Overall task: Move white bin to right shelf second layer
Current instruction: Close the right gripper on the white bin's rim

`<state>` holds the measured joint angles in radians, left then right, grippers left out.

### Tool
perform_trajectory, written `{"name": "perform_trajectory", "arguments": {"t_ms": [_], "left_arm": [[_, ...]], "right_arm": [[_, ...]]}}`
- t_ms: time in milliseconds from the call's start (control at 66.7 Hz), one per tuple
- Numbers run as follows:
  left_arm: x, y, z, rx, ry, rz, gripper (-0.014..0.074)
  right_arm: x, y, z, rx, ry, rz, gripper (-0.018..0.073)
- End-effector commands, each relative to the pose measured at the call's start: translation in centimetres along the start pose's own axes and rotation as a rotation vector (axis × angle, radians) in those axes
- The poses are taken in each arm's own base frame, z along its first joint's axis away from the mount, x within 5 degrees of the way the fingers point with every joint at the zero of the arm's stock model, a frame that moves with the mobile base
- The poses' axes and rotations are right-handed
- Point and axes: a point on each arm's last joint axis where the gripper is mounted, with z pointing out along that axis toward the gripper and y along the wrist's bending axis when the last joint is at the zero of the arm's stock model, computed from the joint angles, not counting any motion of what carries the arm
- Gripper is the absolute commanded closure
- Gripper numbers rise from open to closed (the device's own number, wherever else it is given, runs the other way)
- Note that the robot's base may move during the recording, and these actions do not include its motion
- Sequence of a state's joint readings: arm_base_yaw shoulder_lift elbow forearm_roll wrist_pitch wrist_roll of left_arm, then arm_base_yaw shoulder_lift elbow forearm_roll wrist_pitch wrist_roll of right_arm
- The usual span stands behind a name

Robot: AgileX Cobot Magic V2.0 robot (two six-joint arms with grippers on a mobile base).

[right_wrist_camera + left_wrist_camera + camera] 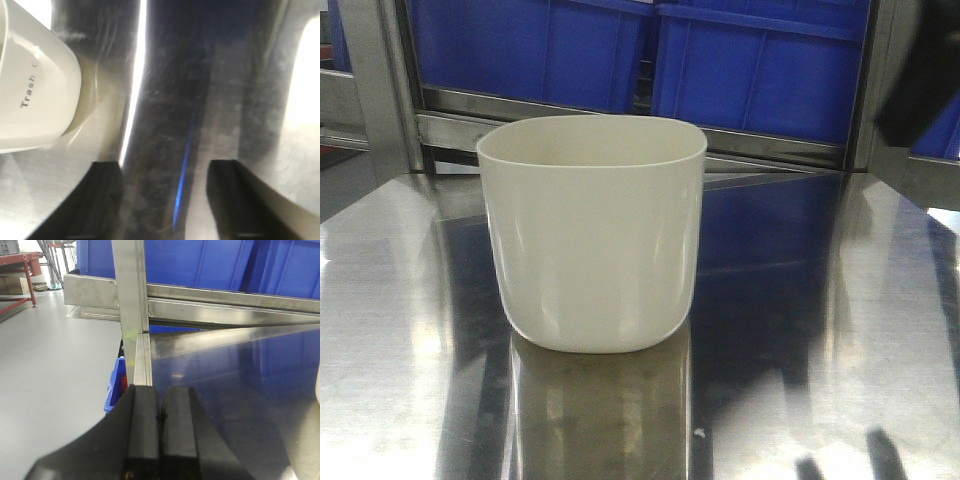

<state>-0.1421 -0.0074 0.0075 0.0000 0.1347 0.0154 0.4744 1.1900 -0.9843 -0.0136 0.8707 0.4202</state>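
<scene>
Right gripper point(170, 200): two dark fingers point(106, 200) spread wide, nothing between them, over the steel table point(225, 75). The white bin point(35, 90) lies to their left, apart from them.

Left gripper point(160, 435): fingers pressed together, holding nothing, at the table's left edge, near an upright steel post point(131, 290).

White bin: one, cream-white, rounded-square, tapering to a narrower base. It stands upright and open-topped on the table, touched by neither gripper. Grey lettering "Trash" shows on one side in the right wrist view.

Table: polished stainless, mirroring the bin and the blue behind it.

Rack rail point(760, 142): steel, just behind the table's far edge.

Blue crates point(760, 60): two side by side on that rail, behind the bin.

Floor point(50, 365): grey, left of the table.
</scene>
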Motion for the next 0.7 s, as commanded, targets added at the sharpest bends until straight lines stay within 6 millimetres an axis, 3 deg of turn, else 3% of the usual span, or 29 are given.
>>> {"name": "perform_trajectory", "arguments": {"t_ms": [0,240,390,689], "left_arm": [[0.4,0.0,0.1,0.003,-0.065,-0.003,0.0512],[0.4,0.0,0.1,0.003,-0.065,-0.003,0.0512],[0.4,0.0,0.1,0.003,-0.065,-0.003,0.0512],[0.4,0.0,0.1,0.003,-0.065,-0.003,0.0512]], "right_arm": [[-2.3,1.9,-1.0,0.005,0.003,0.012,0.0015],[-5.6,6.5,-0.6,0.033,0.075,0.071,0.0015],[-6.6,9.0,-0.5,0.002,0.07,0.078,0.0015],[-7.3,10.4,2.6,0.024,0.096,0.055,0.0015]]}}
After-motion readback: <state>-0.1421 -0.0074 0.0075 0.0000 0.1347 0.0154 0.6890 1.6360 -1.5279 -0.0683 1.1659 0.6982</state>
